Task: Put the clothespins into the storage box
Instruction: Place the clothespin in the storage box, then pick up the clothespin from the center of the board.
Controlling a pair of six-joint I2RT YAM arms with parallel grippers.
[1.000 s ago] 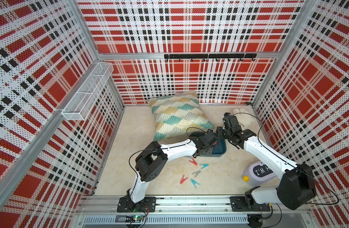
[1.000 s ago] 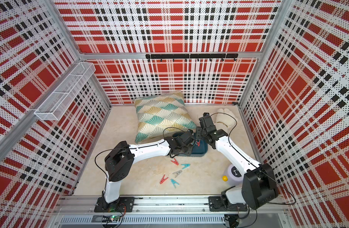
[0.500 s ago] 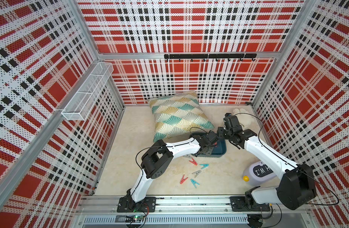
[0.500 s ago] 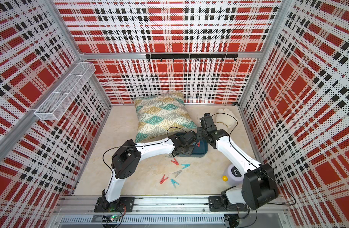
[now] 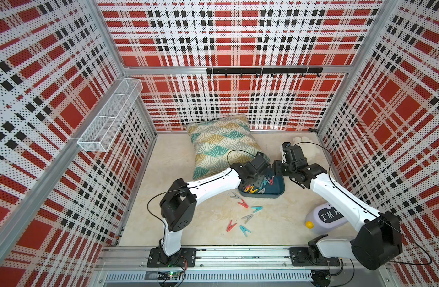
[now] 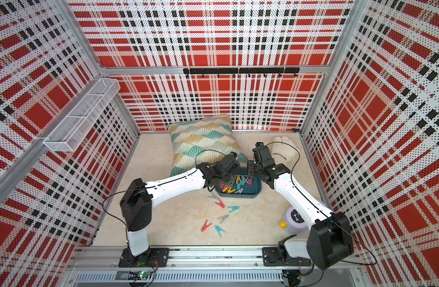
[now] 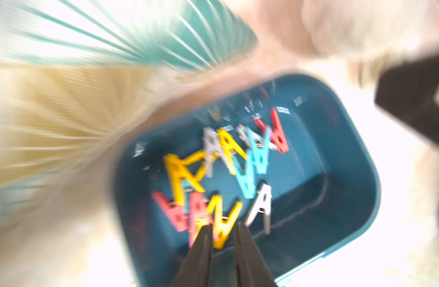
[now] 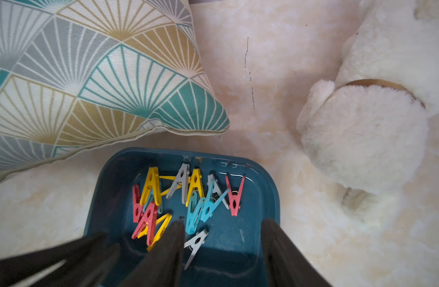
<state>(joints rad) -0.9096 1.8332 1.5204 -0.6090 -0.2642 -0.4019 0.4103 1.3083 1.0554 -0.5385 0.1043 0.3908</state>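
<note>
left tool (image 7: 223, 224), narrowly parted, empty; right tool (image 8: 223, 222), wide, empty; both over storage box (image 5: 278, 190) of clothespins (image 8: 196, 196); six loose nearer on cream desk (image 5: 201, 223); red plaid walls (image 5: 238, 99).

The storage box (image 5: 276, 187), holding clothespins (image 8: 234, 205), sits before the pillow (image 5: 220, 144), with 6 more before it.

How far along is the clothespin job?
Done: roughly a dozen coloured plastic clothespins lie in the shallow dark teal plastic tub. In hand: nothing; left end effector and right end effector, both open, hover there. Left: six loose clothespins on the table.
</note>
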